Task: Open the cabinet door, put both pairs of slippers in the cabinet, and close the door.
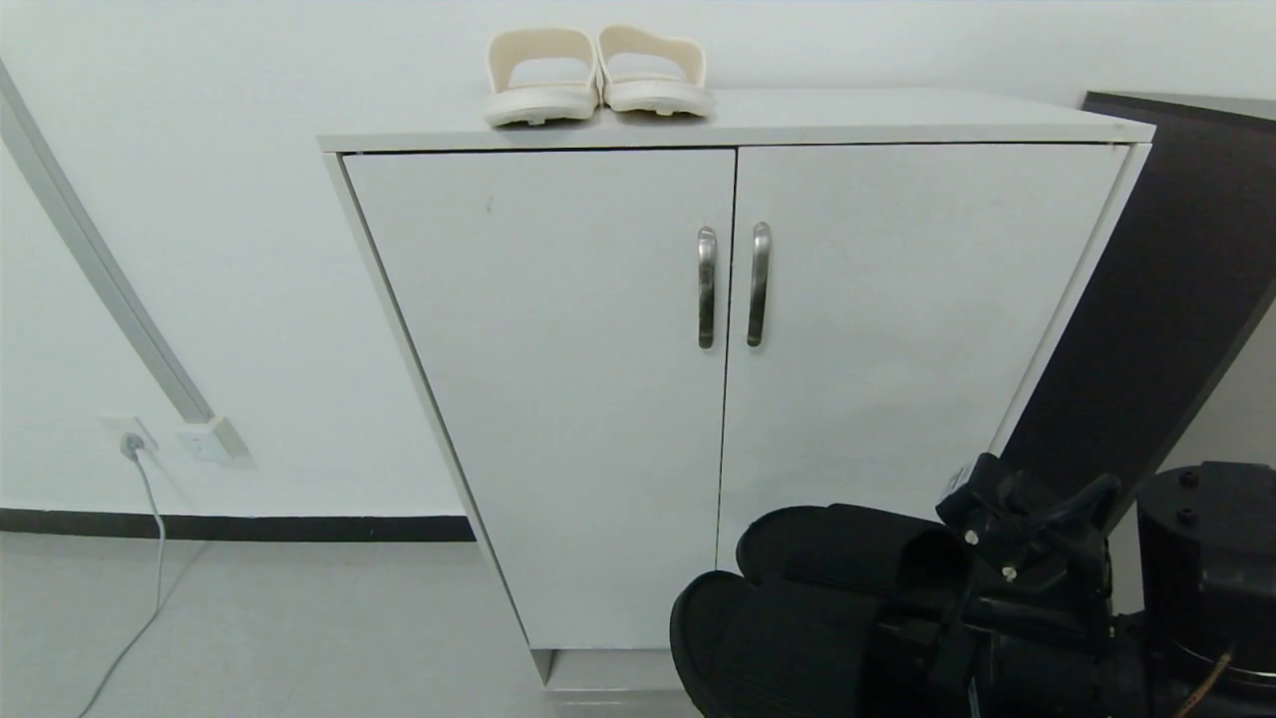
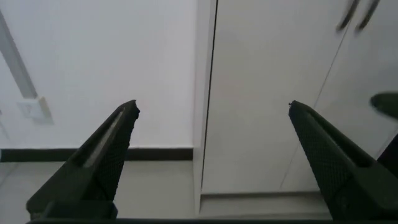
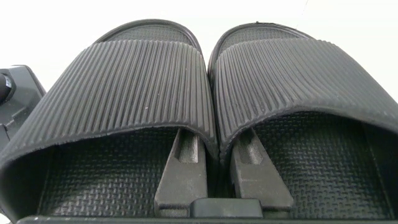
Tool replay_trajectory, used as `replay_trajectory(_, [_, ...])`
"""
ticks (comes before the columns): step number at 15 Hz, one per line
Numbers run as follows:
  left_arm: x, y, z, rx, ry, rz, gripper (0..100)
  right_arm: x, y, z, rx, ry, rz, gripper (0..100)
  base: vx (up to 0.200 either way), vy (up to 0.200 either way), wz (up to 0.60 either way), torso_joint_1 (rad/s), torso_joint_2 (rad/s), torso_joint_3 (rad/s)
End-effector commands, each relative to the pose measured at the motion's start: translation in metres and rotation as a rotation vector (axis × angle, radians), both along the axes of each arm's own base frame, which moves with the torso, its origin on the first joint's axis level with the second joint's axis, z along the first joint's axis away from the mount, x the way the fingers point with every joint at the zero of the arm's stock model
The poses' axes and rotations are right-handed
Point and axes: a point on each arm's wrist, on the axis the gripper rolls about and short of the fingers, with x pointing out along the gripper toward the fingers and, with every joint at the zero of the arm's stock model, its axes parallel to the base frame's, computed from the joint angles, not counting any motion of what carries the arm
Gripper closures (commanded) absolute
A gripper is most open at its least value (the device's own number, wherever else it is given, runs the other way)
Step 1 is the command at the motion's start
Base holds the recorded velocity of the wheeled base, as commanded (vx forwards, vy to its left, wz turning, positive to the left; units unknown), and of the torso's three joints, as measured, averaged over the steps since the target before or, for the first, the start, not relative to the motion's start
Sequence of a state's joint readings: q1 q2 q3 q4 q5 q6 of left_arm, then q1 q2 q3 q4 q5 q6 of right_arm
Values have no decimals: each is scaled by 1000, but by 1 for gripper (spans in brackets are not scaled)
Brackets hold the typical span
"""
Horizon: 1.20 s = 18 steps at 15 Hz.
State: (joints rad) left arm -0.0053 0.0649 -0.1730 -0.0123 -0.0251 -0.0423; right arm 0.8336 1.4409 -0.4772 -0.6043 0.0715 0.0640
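Black slippers (image 3: 143, 81) sit clamped in the right gripper (image 3: 214, 155), low before the shut cabinet (image 1: 558, 449). Left gripper (image 2: 211, 109) (jaws wide apart) should grasp the left handle (image 1: 707, 287) squarely, then pull gently.

White wall (image 1: 199, 150) carries a grey conduit strip (image 1: 90, 249) running diagonally down to a small junction box (image 1: 211, 441). Just beside the box, a wall socket (image 1: 125, 434) holds a plug whose grey cable (image 1: 150, 558) trails onto the grey floor (image 1: 299, 628). A black skirting band (image 1: 229, 527) lines the wall's foot; a dark panel (image 1: 1166, 299) stands at right.
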Motion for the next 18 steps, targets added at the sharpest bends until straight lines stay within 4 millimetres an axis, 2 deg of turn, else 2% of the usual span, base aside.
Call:
replay_trajectory(1, [19,-3,42,-21,89,-124,0,0,0,-2,-6,6,3,100,0,0,0,0,0,0])
replay_trajectory(5, [36,-7,52,-19,173,-327,0,-1,1,-4,-11,10,6,100,0,0,0,0,0,0])
replay_trajectory(10, [88,-13,75,-73,212,-512,0,-2,5,-6,-26,6,25,100,0,0,0,0,0,0])
replay_trajectory(13, [116,-27,83,-108,285,-651,0,-2,5,-5,-22,5,26,100,0,0,0,0,0,0])
replay_trajectory(18, [143,-57,104,-81,271,-725,0,-1,6,-3,-6,-13,25,100,0,0,0,0,0,0])
